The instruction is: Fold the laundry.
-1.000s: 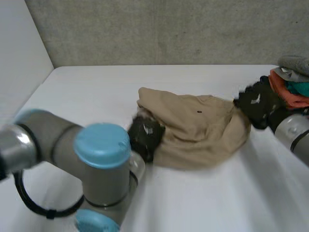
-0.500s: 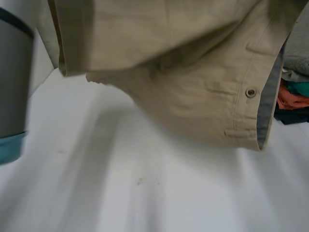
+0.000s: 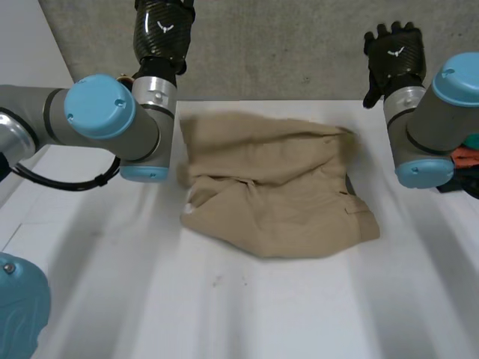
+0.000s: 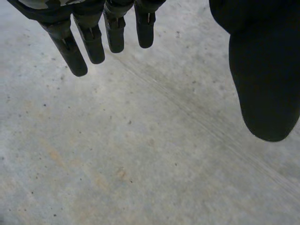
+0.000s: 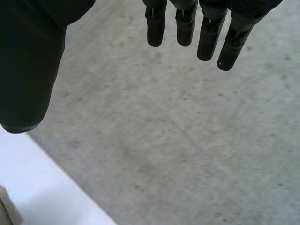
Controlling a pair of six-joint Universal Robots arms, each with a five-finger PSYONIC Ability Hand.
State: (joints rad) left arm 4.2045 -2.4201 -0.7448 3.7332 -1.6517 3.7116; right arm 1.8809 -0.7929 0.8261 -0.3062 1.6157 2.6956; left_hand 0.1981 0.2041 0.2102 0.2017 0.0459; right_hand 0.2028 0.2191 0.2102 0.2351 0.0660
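A pair of tan shorts (image 3: 277,187) lies spread but rumpled on the white table (image 3: 247,307), in the middle toward the back. My left hand (image 3: 163,26) is raised high above the table's back left, clear of the cloth. In its wrist view its fingers (image 4: 79,42) are straight and the thumb (image 4: 265,70) stands apart, with only the grey wall behind. My right hand (image 3: 394,51) is raised at the back right, also off the cloth. Its fingers (image 5: 187,26) hang straight and hold nothing.
A stack of folded clothes (image 3: 468,149), orange and teal among them, sits at the table's right edge behind my right arm. A grey concrete wall (image 3: 284,52) runs along the back. A white side panel (image 3: 30,75) stands at the left.
Both hands held the shorts, lifted them high in front of the camera, then let go. The shorts now lie flatter on the table and both hands are up and open.
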